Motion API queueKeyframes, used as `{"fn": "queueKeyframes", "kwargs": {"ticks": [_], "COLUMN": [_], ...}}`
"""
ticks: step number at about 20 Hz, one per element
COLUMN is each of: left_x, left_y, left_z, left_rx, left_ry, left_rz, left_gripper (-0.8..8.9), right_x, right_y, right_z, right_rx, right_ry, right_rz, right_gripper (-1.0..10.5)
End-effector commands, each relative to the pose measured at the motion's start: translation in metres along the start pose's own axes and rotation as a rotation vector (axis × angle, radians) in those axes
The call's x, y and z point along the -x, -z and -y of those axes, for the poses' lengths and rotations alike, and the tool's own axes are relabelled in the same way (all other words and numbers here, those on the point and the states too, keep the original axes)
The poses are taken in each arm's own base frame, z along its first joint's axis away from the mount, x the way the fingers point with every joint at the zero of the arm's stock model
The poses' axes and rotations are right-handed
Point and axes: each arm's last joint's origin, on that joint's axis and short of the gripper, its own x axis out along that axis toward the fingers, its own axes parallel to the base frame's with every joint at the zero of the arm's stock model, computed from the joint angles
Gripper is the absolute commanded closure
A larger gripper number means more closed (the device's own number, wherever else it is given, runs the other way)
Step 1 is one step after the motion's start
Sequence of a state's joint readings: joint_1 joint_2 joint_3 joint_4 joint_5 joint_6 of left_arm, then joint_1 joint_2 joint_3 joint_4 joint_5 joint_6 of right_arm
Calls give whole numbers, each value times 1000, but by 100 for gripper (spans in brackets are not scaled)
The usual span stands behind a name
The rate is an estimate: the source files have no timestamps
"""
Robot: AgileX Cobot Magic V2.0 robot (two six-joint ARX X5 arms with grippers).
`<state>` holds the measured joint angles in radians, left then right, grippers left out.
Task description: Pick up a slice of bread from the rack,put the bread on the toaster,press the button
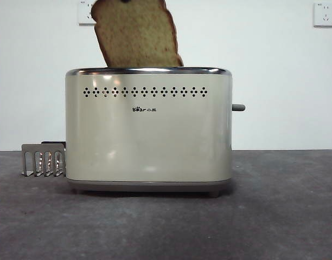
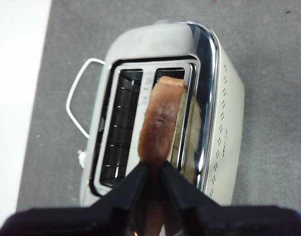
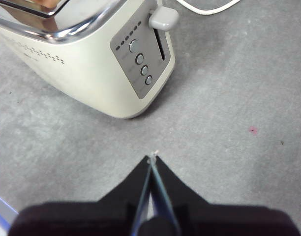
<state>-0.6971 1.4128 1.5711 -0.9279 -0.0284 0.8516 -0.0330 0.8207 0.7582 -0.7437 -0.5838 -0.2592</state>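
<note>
My left gripper [image 2: 153, 167] is shut on the slice of bread [image 2: 160, 118], gripping its brown crust. The slice [image 1: 136, 35] hangs tilted over the cream toaster [image 1: 149, 135], with its lower edge at the chrome rim. In the left wrist view it is over the slot nearer the toaster's dotted side [image 2: 229, 113]. The button [image 1: 238, 107] sticks out of the toaster's right end and stands high in its track [image 3: 164, 18]. My right gripper [image 3: 153, 158] is shut and empty, above the table a short way from that end of the toaster [image 3: 81, 73]. The grey rack [image 1: 44, 161] stands at the toaster's left.
A grey panel with several round buttons [image 3: 140, 59] sits beside the lever. A white cable [image 3: 209, 7] lies on the table beyond the toaster. Two wall sockets [image 1: 324, 14] are on the white wall behind. A wire loop [image 2: 74, 98] shows beside the toaster.
</note>
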Motion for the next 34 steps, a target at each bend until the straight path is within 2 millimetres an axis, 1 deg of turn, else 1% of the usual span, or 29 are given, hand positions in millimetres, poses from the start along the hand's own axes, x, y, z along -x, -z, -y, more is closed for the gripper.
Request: {"fn": "queueKeyframes", "kwargs": {"ticks": [1, 4, 9, 13, 15, 16, 19, 20, 21, 23, 26, 28, 31, 32, 34], "left_x": [-13, -33, -59, -77, -81, -81, -81, -81, -81, -79, -67, -50, -12, 3, 34], "left_y": [-2, -3, -8, -7, -6, -7, -6, -6, -6, -8, -9, -9, -10, -9, -3], "left_z": [0, 1, 4, 7, 8, 8, 7, 7, 7, 6, 5, 4, 3, 4, 7], "left_rx": [10, -4, -17, -22, -9, 8, 26, 36, 45, 66, 101, 113, 168, 204, 293], "left_ry": [11, -4, 28, 69, 79, 76, 70, 67, 64, 51, 30, 4, -55, -77, -107], "left_rz": [-26, -119, -136, -167, -172, -171, -176, -177, -175, -164, -144, -117, -48, -23, 18], "left_gripper": [822, 822, 822, 814, 795, 725, 409, 318, 276, 275, 276, 279, 280, 284, 294], "right_x": [0, 0, 0, 0, 0, 0, 0, 0, 0, 0, 0, 0, 0, 0, -2], "right_y": [-1, -1, -1, -1, 0, 0, 0, 1, 1, 0, 1, 1, 0, 0, -6], "right_z": [0, 0, 0, 0, 0, 0, 0, 0, -1, 0, -1, -1, -1, -1, -1], "right_rx": [5, 5, 5, 4, -1, -2, -3, -3, -10, -44, -182, -285, -395, -393, -395], "right_ry": [-4, -4, -4, -4, -6, -7, -7, -7, -7, -7, -6, -6, -7, -23, -112], "right_rz": [2, 2, 2, 1, -7, -9, -9, -10, -10, -9, -11, -11, -10, -2, 39], "right_gripper": [953, 953, 953, 953, 953, 953, 953, 951, 949, 948, 947, 947, 947, 947, 949]}}
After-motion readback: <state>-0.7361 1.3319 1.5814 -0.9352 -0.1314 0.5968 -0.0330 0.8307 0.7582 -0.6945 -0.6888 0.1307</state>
